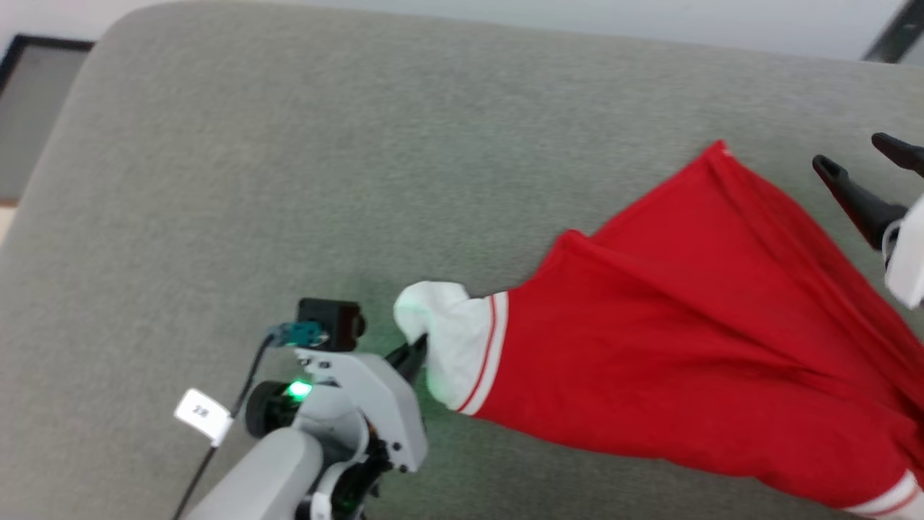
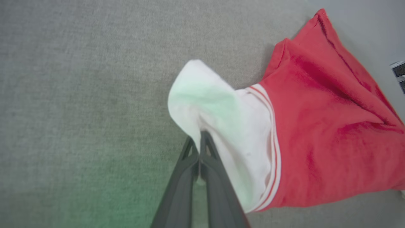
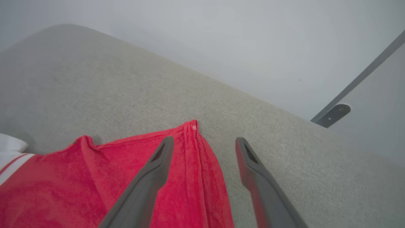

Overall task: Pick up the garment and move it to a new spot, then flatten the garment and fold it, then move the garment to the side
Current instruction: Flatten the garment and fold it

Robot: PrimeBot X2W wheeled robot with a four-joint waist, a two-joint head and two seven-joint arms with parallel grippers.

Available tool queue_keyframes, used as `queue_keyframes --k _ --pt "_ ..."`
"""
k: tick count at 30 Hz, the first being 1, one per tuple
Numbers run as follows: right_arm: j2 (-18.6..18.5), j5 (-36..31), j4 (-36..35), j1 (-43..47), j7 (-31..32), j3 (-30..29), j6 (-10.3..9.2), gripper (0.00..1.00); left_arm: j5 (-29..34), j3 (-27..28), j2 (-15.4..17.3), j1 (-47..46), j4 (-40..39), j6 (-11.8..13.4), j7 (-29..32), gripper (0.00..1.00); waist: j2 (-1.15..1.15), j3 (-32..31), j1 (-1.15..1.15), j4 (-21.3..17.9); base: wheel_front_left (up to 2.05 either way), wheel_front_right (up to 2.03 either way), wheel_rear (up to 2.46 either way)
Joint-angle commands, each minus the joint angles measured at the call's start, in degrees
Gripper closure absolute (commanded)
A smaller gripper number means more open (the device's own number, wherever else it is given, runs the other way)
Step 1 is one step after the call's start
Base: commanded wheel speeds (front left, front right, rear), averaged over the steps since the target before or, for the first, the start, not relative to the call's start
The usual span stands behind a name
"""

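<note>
Left gripper (image 2: 200, 138) tips under garment (image 2: 319, 133) sleeve

Bare indoor test space, more lab than home, though the exact kind cannot be told. Work surface is a wide grey woven-fabric pad with rounded corners (image 1: 361, 144), set against a plain pale grey-white background (image 3: 221, 38). Past its edges: a slim grey metal strut ending in a rounded bolted plate (image 3: 332, 114) and a dark-framed grey panel (image 1: 29, 108).

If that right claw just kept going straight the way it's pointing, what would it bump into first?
Most likely the gray cushion, just past the red corner of the garment. The open right gripper lines up on that corner's edge, so it might brush the cloth first; depth is unclear.
</note>
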Motion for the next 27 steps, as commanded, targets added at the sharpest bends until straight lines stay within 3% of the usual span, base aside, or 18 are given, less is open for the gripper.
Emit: queue_keyframes --k 1,9,14,23,25,27 --pt "-0.26 1.09 1.92 -2.13 1.57 1.45 -0.05 0.0 0.39 -0.3 -0.7 -0.88 0.37 -0.59 -0.28 1.0 0.0 1.76 0.0 3.22 0.0 0.0 0.0" --pt "0.89 5.18 19.07 -17.03 17.2 8.69 -0.05 0.0 0.57 -2.03 -4.41 -3.96 4.15 -3.1 -1.77 1.0 0.0 4.76 0.0 8.19 0.0 0.0 0.0" --pt "3.71 5.2 29.07 -22.69 24.98 8.75 -0.05 0.0 0.62 -2.83 -6.57 -5.95 6.4 -4.43 -2.78 1.0 0.0 6.59 0.0 10.59 0.0 0.0 0.0" --pt "9.34 -2.87 47.0 -27.58 37.8 6.23 -0.06 0.0 0.01 -3.13 -8.57 -7.37 10.47 -5.58 -4.16 1.0 0.0 7.39 0.0 12.05 0.0 0.0 0.0" --pt "10.62 -4.16 48.58 -28.17 37.83 5.11 -0.06 1.0 -0.09 -3.04 -8.69 -7.49 11.16 -5.79 -4.32 1.0 0.0 7.28 0.0 11.99 0.0 0.0 0.0" --pt "11.81 -4.9 49.15 -28.65 36.78 4.1 -0.04 1.0 -0.43 -2.81 -8.57 -7.49 11.89 -5.93 -4.59 1.0 0.0 6.92 0.0 11.56 0.0 0.0 0.0"
